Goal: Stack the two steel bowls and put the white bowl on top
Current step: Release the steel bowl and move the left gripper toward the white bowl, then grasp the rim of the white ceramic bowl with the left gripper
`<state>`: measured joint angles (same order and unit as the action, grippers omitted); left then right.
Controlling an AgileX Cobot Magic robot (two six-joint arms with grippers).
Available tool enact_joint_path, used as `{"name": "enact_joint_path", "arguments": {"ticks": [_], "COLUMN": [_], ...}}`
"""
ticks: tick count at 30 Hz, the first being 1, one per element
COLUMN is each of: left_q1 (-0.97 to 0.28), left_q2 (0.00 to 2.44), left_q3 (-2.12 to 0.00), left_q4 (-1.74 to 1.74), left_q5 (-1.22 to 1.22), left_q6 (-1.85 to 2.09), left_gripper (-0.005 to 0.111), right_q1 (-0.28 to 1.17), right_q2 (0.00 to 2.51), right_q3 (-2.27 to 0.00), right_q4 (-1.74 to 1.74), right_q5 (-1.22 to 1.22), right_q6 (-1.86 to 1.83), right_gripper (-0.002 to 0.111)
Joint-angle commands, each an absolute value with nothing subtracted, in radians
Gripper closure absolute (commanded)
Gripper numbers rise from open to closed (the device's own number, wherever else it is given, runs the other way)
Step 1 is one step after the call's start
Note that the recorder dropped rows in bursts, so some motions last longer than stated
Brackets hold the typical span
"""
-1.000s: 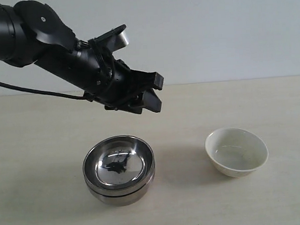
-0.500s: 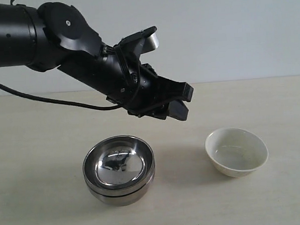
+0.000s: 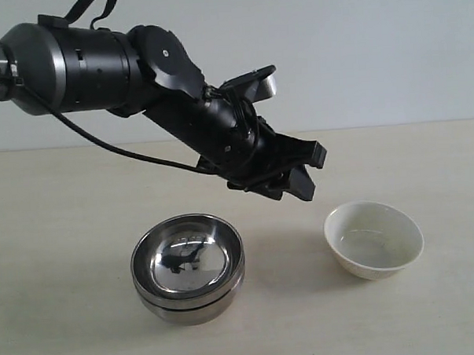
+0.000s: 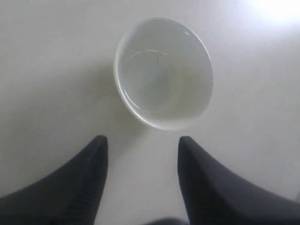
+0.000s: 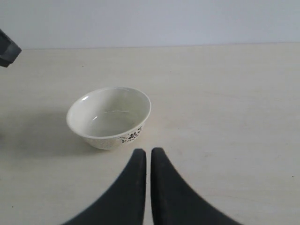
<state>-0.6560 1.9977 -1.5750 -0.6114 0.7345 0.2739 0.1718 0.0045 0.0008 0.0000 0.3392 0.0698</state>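
Observation:
The two steel bowls (image 3: 187, 266) sit nested as one stack at the front left of the table, the wider one uppermost. The white bowl (image 3: 373, 239) stands alone to their right, empty; it also fills the left wrist view as the white bowl (image 4: 164, 72) and shows in the right wrist view as the white bowl (image 5: 109, 117), with a small dark flower print. My left gripper (image 3: 308, 173) hangs open in the air between the stack and the white bowl, holding nothing; its tips (image 4: 142, 143) are short of the bowl. My right gripper (image 5: 148, 152) is shut and empty, near the white bowl.
The pale table (image 3: 58, 232) runs back to a plain light wall. The left arm's dark body (image 3: 98, 69) stretches over the table's left half, with a cable hanging beneath it. A corner of the left gripper (image 5: 7, 49) pokes into the right wrist view.
My left arm has swung to the right, from above the steel stack toward the white bowl, gripper still open. The bowls have not moved.

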Motion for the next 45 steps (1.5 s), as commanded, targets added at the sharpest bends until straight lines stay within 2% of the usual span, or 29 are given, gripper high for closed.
{"name": "enact_joint_path", "arguments": {"ticks": [1,10,27,45], "left_q1": [-0.665,-0.686,-0.73,-0.73], "left_q2": [2.033,2.143,2.313,2.406], "left_q3": [-1.633,-1.733,-1.902,-1.908], "left_q4": [-0.609,-0.406,-0.406,-0.517], "left_q5": [0.733,0.733,0.728,0.706], "left_q6": [0.257,0.096,0.091,0.14], "left_gripper": [0.062,0.062,0.062,0.062], "right_q1": [0.172,0.172,0.172,0.172], "right_q2": [0.0,0.0,0.0,0.0], "right_q3": [0.0,0.0,0.0,0.0], "right_q4": [-0.01,-0.01,-0.01,-0.01], "right_q5": [0.335,0.335,0.335,0.335], "right_q6": [0.069,0.069,0.069,0.069], "right_gripper": [0.108,0.108,0.108,0.108]}}
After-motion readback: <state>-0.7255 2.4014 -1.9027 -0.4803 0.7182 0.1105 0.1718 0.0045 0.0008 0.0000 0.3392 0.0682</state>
